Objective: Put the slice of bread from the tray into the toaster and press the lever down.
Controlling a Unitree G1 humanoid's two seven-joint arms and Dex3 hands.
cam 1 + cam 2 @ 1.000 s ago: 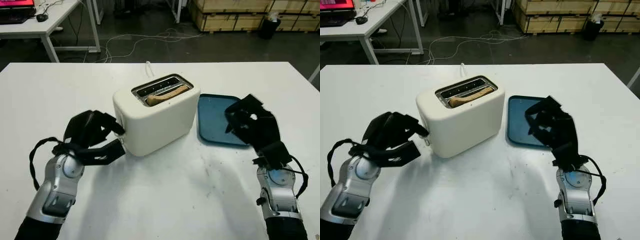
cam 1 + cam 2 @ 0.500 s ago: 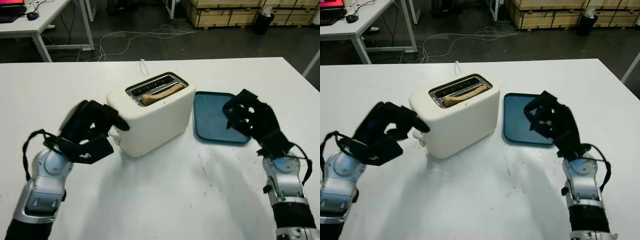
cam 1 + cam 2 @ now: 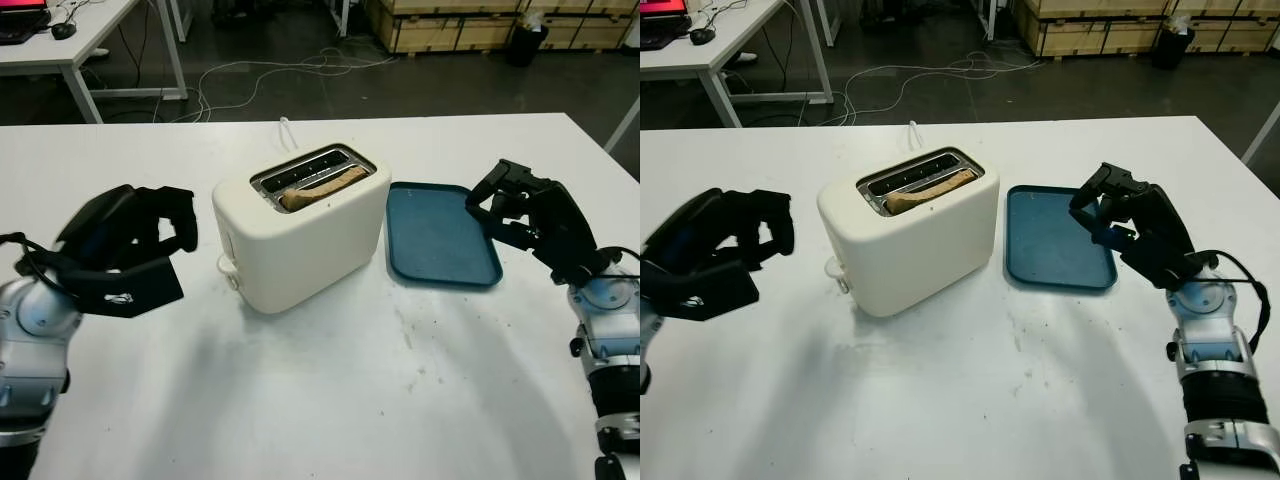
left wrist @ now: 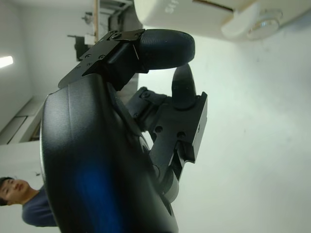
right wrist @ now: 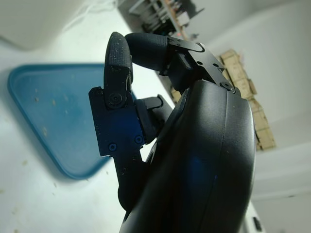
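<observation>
the left hand is held above the white table, raised off the surface, with its fingers curled inward and nothing gripped between them. to the right of this hand, apart from it with bare table between, the cream toaster is stood at an angle. on the toaster's end wall facing the left hand a small lever knob is seen low down near the base, and in the left wrist view the same knob is found just beyond the curled fingertips, not touched. the slice of bread is lodged in the toaster's nearer slot, its browned top edge seen at the slot's rim; the farther slot is dark. a white cord is trailed from behind the toaster toward the table's far edge. just beside the toaster, on the side away from the left hand, the blue tray is laid flat, bare but for a few crumbs. the right hand is held above the table at the tray's far right edge, lifted clear of it, its fingers curled with nothing held; in the right wrist view the tray is seen below those fingers. a person is glimpsed in the left wrist view.
</observation>
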